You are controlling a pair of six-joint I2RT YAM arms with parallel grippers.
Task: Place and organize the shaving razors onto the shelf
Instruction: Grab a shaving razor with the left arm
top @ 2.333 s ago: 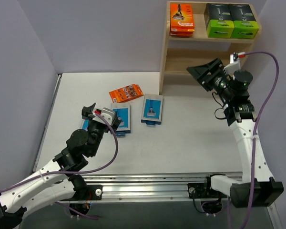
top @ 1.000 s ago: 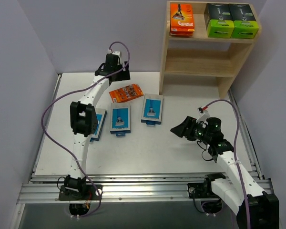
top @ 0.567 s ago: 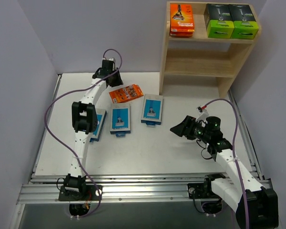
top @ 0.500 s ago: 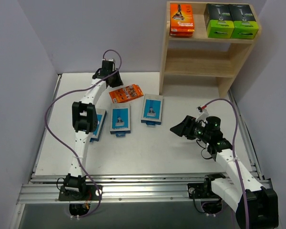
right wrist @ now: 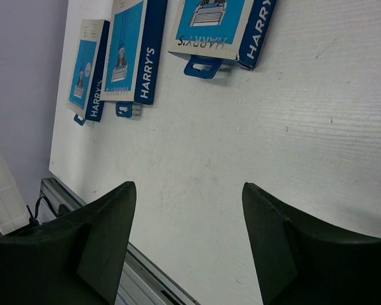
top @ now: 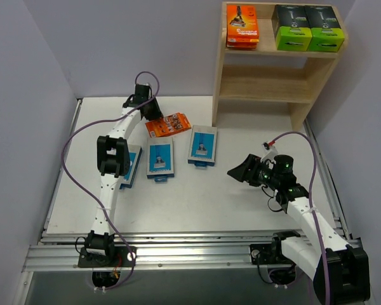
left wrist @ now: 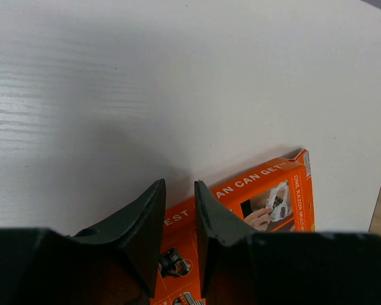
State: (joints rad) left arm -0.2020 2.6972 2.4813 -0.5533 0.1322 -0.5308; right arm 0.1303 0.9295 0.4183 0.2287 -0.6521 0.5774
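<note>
Left gripper (left wrist: 178, 210): black fingers nearly pressed together, a narrow gap between them, hanging over the back edge of the flat orange razor pack (left wrist: 260, 203); nothing pinched.
Right gripper (right wrist: 187, 235): spread wide, empty, low over the white table (top: 197, 197).
Step in hand: likely fetching the orange pack on the table.
Next move: jaws must widen to straddle it.
Orange pack: lies flat left of the light wooden shelf (top: 276, 60), long axis running left-right, slightly tilted.
Three light-blue razor cards (top: 160, 159): flat nearby, hang-tabs toward the arms.
</note>
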